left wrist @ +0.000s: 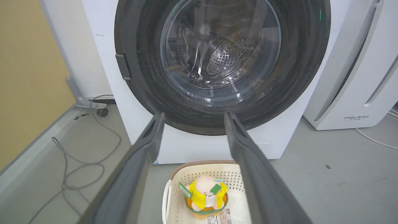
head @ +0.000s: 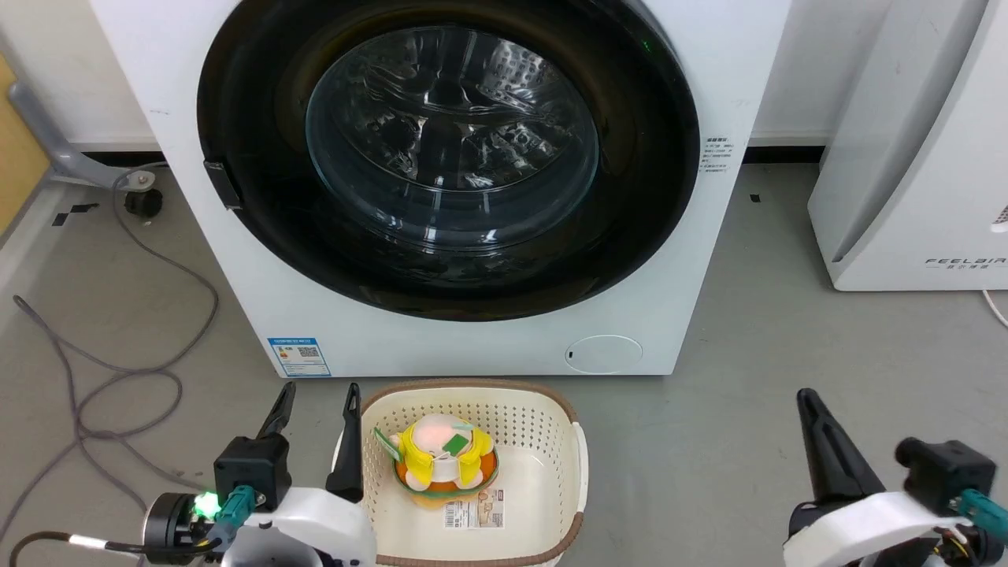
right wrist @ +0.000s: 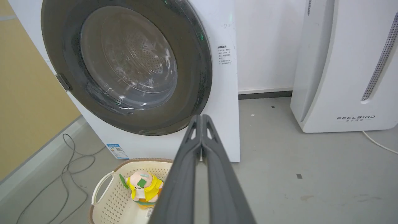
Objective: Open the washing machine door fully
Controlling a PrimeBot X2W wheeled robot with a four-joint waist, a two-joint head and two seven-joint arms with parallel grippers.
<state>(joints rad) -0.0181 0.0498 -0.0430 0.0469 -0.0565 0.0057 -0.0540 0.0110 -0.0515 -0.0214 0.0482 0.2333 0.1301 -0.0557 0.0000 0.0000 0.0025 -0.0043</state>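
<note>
The washing machine (head: 472,346) is a big white box straight ahead on the grey floor. Its round black door (head: 449,142) lies flat against the front, shut, with the steel drum visible through the clear glass bowl. A small dark tab (head: 223,185) sits on the door's left edge. My left gripper (head: 320,387) is open, low at the left, well short of the door (left wrist: 220,46), with nothing between its fingers. My right gripper (head: 805,394) is shut and empty at the lower right, pointing toward the machine's right lower corner (right wrist: 230,149).
A cream perforated basket (head: 551,409) holding a yellow plush toy (head: 445,457) stands on the floor just before the machine, beside my left gripper. A white FEELBIRD appliance (head: 906,157) stands at the right. Grey cables (head: 118,370) trail across the floor at the left.
</note>
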